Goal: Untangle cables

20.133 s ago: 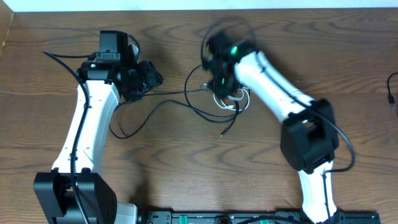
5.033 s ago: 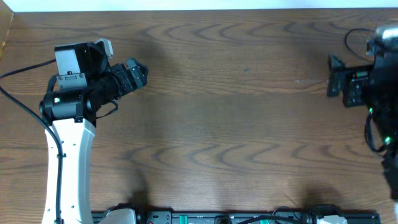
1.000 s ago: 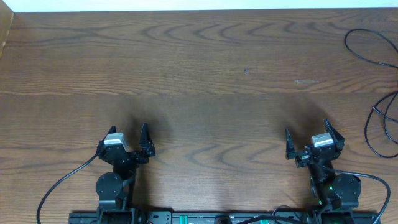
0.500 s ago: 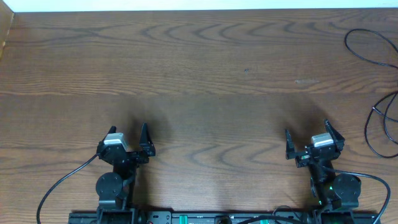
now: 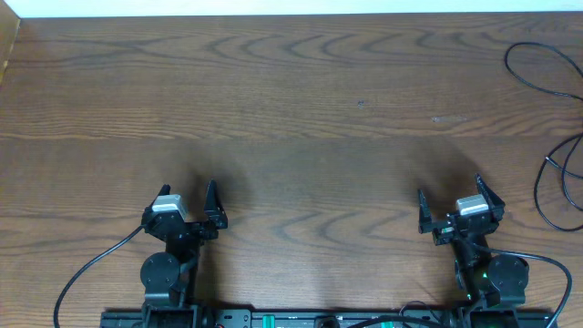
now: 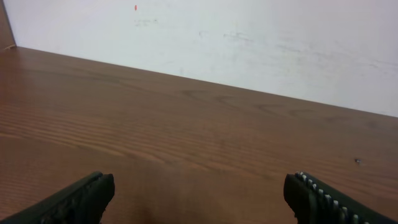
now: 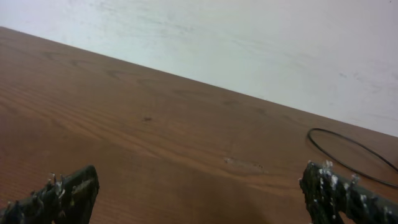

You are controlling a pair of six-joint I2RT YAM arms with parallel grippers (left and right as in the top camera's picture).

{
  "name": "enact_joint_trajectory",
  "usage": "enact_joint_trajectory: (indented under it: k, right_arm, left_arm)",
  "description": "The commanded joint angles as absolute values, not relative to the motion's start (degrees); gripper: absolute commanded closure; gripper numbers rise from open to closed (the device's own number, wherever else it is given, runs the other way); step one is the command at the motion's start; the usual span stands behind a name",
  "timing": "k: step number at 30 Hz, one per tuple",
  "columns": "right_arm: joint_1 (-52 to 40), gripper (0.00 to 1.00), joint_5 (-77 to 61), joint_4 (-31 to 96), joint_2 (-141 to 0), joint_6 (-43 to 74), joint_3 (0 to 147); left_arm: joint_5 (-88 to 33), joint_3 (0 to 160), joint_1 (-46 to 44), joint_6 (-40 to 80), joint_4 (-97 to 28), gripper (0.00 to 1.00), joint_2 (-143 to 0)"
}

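Black and limp, the cable [image 5: 507, 59] at the bench's [image 5: 319, 109] far right corner looks light and slippery; I'd pinch mid-strand, my left fingers [image 5: 213, 202] and right fingers [image 5: 423, 211] both spread empty.

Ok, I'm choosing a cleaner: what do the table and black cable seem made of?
The table: wood or wood-look laminate, matte brown; grain swirls show. The black cable: probably rubber or plastic sheath, smooth; it lies in loose curves.
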State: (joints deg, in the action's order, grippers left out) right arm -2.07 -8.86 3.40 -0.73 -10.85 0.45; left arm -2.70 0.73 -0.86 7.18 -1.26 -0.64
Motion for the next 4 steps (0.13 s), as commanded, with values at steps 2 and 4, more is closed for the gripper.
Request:
enact_joint_trajectory:
  k: [2,4]
  right_arm:
    - [-2.3,0.01,-9.2,3.6,-0.6,-11.2,0.3]
    - [-2.3,0.01,-9.2,3.6,-0.6,-11.2,0.3]
  left_arm:
    - [-1.9,0.2,-1.1,6.0,-4.0,0.07,-0.7]
    - [-1.9,0.2,-1.1,6.0,-4.0,0.07,-0.7]
